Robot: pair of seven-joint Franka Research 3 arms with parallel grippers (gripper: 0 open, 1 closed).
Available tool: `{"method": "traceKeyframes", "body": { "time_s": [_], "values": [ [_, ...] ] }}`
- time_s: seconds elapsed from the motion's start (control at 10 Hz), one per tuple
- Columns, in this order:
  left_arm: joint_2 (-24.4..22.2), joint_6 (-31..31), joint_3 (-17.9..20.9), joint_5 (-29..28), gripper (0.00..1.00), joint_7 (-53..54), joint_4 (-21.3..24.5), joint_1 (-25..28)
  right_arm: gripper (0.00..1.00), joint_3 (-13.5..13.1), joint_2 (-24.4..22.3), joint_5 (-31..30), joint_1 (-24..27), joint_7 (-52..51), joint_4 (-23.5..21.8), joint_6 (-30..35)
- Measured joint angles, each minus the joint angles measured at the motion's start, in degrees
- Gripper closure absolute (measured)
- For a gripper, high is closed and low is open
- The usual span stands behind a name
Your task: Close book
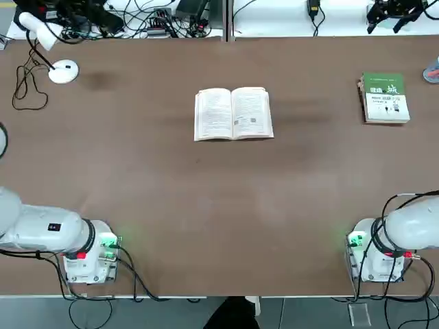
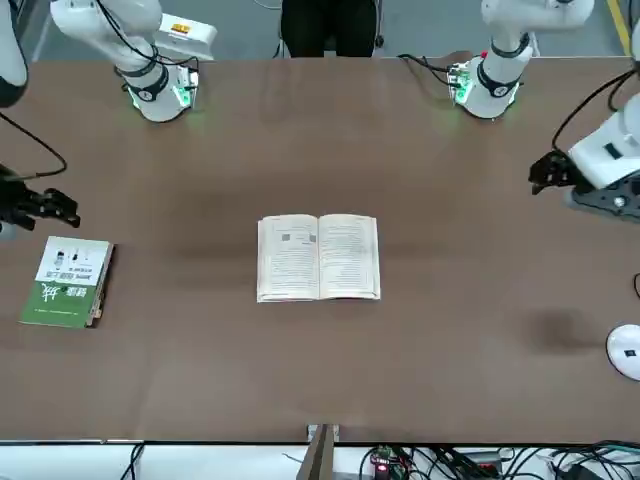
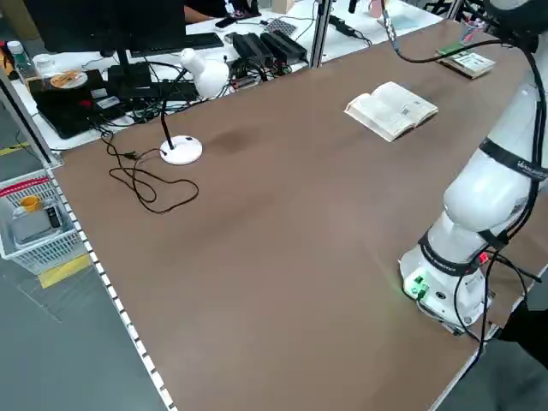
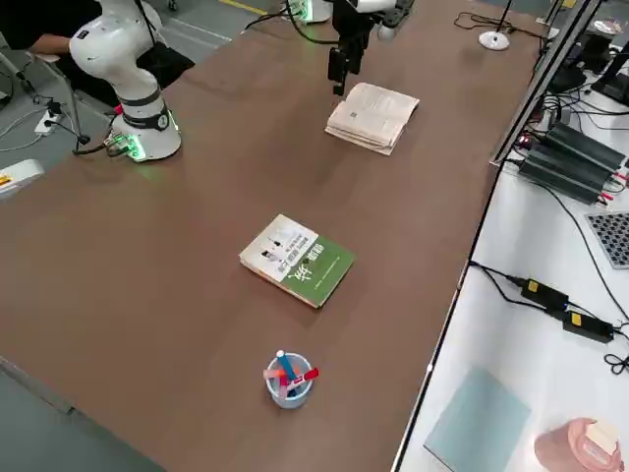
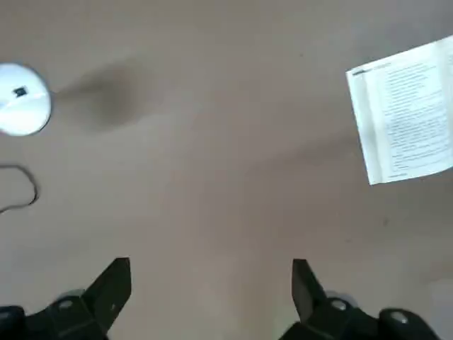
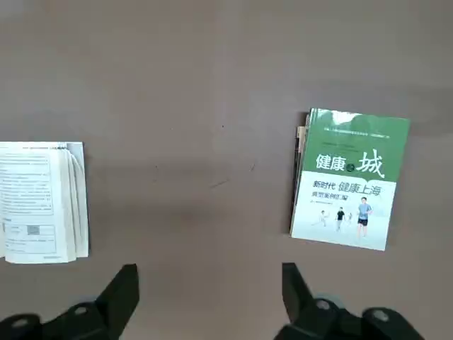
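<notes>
Two grippers hover above the brown table [image 1: 206, 185], one on each side, neither touching anything; the left gripper [image 5: 212, 290] holds its black fingers spread wide with nothing between them; the right gripper [image 6: 211, 290] likewise has its fingers well apart and empty. In the front view, the left one hangs at about two o'clock from the open book [image 1: 233, 114], the right one between nine and ten.

The open book lies flat near twelve o'clock on the table in the top view, its cream text pages facing up, its spine running roughly from twelve to six; both halves are down, so it is not closed; its cover seems to be underneath, though the pages hide most of it.

At two o'clock sits the green-and-white book [image 1: 385, 99], closed, front cover up, with other edges showing beneath it; the pen cup [image 1: 431, 72] stands beyond it in the same direction, at the picture's edge; the white lamp base [image 1: 63, 71] rests at ten o'clock, its dark cable [image 1: 27, 86] looped beside it; in the front view, a person [image 2: 330, 25] in dark trousers is at twelve o'clock, beyond the table's far edge.
</notes>
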State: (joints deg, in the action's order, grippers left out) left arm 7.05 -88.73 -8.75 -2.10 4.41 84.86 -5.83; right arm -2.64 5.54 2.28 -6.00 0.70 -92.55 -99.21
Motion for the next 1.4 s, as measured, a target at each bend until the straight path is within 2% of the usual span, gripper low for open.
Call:
{"method": "traceKeyframes", "body": {
  "time_s": [0.3, 0.7, 0.8, 0.9, 1.0, 1.1, 1.2, 1.4],
  "values": [
    [2.8, -3.5, -1.4, 0.0, 0.0, 0.0, -0.9, -2.9, 0.24, 0.1, 1.8, 0.1, -0.3, 0.0, 0.0, -1.4],
    [5.7, -8.0, -1.8, 0.0, 0.0, 0.0, -1.0, -7.2, 0.7, 0.0, 4.0, 6.3, -0.5, 0.2, 0.0, -3.1],
    [6.3, -8.8, -1.9, 0.0, 0.0, 0.0, -1.1, -8.0, 0.79, 0.0, 4.7, 8.2, -0.5, 0.4, 0.0, -3.8],
    [7.1, -9.7, -2.0, 0.0, 0.0, 0.0, -1.3, -8.6, 0.79, 0.0, 5.4, 10.0, -0.5, 1.1, -0.1, -4.3],
    [8.0, -10.4, -2.0, 0.0, 0.0, 0.0, -1.7, -9.1, 0.84, 0.1, 6.1, 11.7, -0.6, 2.0, -0.1, -4.9],
    [9.1, -10.8, -2.0, 0.0, 0.0, 0.0, -2.5, -9.7, 0.94, 0.1, 6.9, 13.6, -0.7, 2.9, -0.1, -5.7],
    [10.2, -11.3, -2.0, 0.0, 0.0, 0.1, -3.2, -10.2, 0.99, 0.1, 7.9, 16.2, -1.0, 3.8, -0.1, -6.2],
    [12.3, -13.7, -2.2, 0.0, 0.0, 0.3, -4.1, -10.9, 0.99, 0.1, 10.0, 22.3, -1.7, 4.8, -0.1, -7.3]
  ]
}}
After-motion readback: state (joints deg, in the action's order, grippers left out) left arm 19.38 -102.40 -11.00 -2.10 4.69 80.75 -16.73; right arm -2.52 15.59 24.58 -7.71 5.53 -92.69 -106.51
